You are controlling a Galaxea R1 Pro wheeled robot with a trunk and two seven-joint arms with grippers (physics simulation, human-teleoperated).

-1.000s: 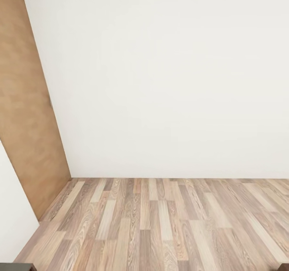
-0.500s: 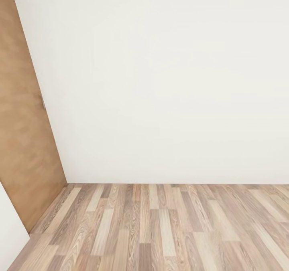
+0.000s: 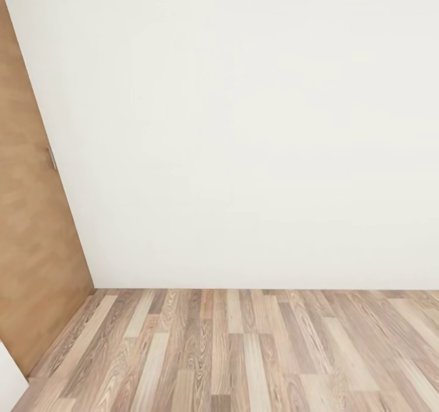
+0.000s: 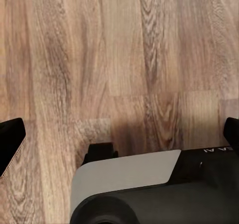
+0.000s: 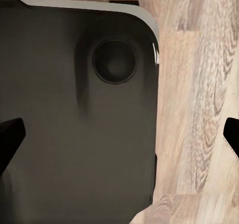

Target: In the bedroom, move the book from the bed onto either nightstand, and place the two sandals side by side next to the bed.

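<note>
Both grippers hang over a wood-plank floor (image 3: 244, 351), wide apart and holding nothing: the left gripper (image 4: 119, 134) shows dark fingertips (image 4: 11, 142) at opposite edges of its wrist view, above the robot's grey-and-black base (image 4: 129, 184); the right gripper (image 5: 119, 134) (fingertips (image 5: 10, 134) likewise spread) hangs over the base's black top (image 5: 74, 109). Ahead, a white wall (image 3: 256, 125) meets the floor beside a brown door (image 3: 30, 247).

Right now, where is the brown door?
In the head view the door stands at the far left, meeting the white wall at the corner, with the wood floor below.
</note>
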